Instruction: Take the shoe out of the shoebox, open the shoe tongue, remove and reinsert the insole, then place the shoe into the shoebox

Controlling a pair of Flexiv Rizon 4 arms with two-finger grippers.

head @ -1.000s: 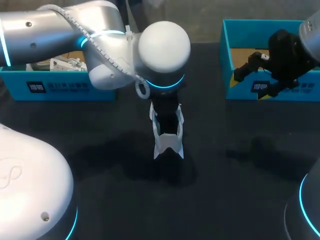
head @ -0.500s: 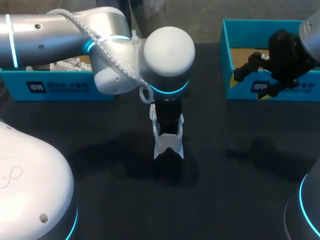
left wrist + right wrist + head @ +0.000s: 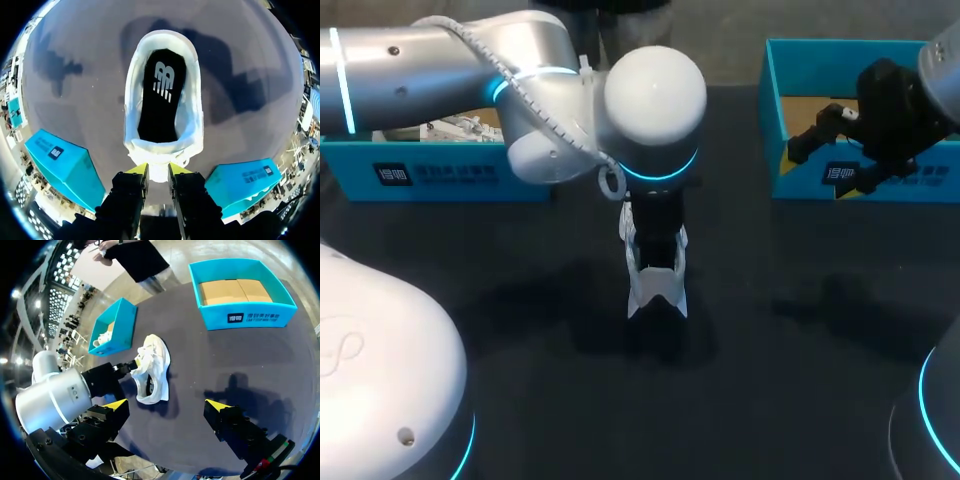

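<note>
A white shoe (image 3: 656,285) with a black insole (image 3: 161,95) stands on the dark table mid-way between two boxes. My left gripper (image 3: 158,171) hangs over its front part, shut on the white tongue (image 3: 159,174), which sits pinched between the yellow tips. In the head view the left arm hides that grip. My right gripper (image 3: 165,405) is open and holds nothing. It hovers at the right, over the near wall of the right shoebox (image 3: 800,185), well away from the shoe (image 3: 154,367).
A teal shoebox (image 3: 440,172) at the back left holds white items. The teal shoebox at the back right (image 3: 245,317) shows only a brown cardboard floor. Bare dark table lies around the shoe.
My left arm's wrist has shifted a little to the right above the shoe. The shoe and the right arm have stayed where they were.
</note>
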